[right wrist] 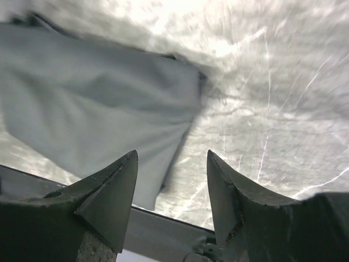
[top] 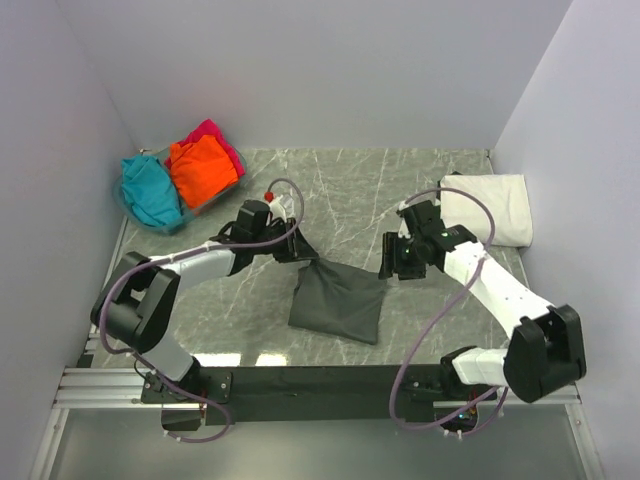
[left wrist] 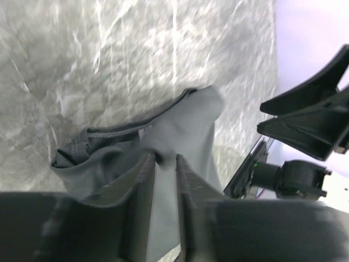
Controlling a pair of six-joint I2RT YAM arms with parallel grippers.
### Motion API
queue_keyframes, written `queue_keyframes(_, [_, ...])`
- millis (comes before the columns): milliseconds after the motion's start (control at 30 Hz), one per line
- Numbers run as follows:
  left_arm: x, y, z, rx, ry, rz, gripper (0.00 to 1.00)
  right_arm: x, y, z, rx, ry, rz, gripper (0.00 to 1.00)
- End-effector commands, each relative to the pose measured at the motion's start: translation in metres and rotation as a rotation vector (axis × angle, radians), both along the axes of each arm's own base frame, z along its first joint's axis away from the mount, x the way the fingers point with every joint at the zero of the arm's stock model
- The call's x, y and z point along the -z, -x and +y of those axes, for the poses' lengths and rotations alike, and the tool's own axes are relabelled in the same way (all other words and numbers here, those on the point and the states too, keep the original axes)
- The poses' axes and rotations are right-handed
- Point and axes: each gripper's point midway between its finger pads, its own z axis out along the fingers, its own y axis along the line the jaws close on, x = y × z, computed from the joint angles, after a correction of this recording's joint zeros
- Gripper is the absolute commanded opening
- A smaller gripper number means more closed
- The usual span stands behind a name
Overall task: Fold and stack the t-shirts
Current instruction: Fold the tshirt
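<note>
The soft dark grey cloth t-shirt (top: 337, 300) lies on the grey marbled counter (top: 240, 320), toward its near edge. The left pincer (top: 305, 258) clamps narrowly on its far-left corner. The right pincer (top: 388, 262) gapes wide and empty just beside its far-right corner.

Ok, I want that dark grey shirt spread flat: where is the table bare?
Bare: the far strip between the basket and the white t-shirt, and the near-left patch beside the dark grey t-shirt. Crowded in the middle: that shirt, the left gripper, the right gripper.
</note>
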Motion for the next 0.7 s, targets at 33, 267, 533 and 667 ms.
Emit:
queue_keyframes(33, [-0.031,-0.014,0.005,-0.026,-0.015,-0.112,0.35,-0.039,-0.013,0.003,0.018,-0.046,-0.130,0.61])
queue_keyframes(267, [-0.058,-0.011,0.012,-0.101,-0.023,-0.201,0.52,-0.038,0.005,0.038,-0.094,-0.200,-0.111,0.61])
queue_keyframes(533, [-0.070,0.044,-0.049,0.036,-0.062,-0.263,0.52,-0.018,0.016,0.051,-0.089,-0.273,-0.053,0.61])
queue_keyframes(667, [-0.036,0.062,-0.051,0.051,-0.073,-0.180,0.52,-0.018,0.028,0.064,-0.115,-0.330,-0.046,0.61])
